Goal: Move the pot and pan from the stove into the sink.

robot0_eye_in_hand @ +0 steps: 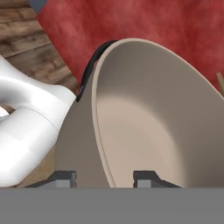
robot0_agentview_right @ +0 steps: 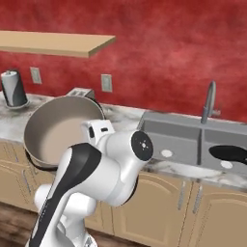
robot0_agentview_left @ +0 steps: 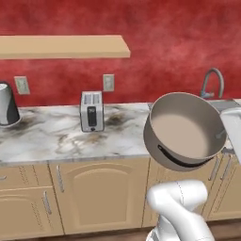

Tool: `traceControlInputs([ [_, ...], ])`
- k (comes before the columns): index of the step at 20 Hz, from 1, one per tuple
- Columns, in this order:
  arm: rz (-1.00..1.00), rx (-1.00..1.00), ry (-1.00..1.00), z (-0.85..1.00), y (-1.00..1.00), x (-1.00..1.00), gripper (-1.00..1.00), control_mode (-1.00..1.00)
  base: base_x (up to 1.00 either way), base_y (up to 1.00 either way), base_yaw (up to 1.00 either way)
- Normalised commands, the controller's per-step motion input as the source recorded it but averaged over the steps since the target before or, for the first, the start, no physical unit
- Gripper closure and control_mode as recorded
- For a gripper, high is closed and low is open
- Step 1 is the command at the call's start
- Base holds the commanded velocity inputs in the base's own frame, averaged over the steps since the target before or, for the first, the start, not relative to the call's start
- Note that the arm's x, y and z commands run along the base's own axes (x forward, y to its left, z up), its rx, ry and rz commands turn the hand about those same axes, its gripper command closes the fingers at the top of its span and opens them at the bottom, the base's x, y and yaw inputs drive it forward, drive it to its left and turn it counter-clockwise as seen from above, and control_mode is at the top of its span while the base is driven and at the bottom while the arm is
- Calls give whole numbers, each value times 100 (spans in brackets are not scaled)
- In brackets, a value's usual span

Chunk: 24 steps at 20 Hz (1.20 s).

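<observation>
My gripper (robot0_eye_in_hand: 106, 178) is shut on the rim of the pot (robot0_eye_in_hand: 148, 122), one fingertip outside the wall and one inside. The pot (robot0_agentview_left: 183, 129) is brownish-grey with a dark band and hangs tilted on its side in the air in front of the counter, its open mouth showing and no lid on it. From the right base view the pot (robot0_agentview_right: 55, 128) sits left of the sink (robot0_agentview_right: 169, 129). The black pan (robot0_agentview_right: 230, 153) lies in the sink's right basin. The stove is out of view.
A grey faucet (robot0_agentview_right: 208, 101) rises behind the sink. A toaster (robot0_agentview_left: 92, 111) and a grey canister (robot0_agentview_left: 7, 104) stand on the marble counter (robot0_agentview_left: 52, 136). A wooden shelf (robot0_agentview_left: 61, 47) hangs on the red wall. Cabinets run below the counter.
</observation>
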Motion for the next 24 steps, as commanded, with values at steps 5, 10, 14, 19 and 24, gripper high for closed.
traceControlInputs([
  [5, 0, 0, 0, 0, 0, 0, 100, 100, 41, -87, 3],
  [10, 0, 0, 0, 0, 0, 0, 100, 100, 22, -82, 1],
  [14, 0, 0, 0, 0, 0, 0, 100, 100, 7, -76, 0],
  [19, 0, 0, 0, 0, 0, 0, 100, 100, 0, -45, 0],
  [24, 0, 0, 0, 0, 0, 0, 100, 100, 0, -1, 0],
])
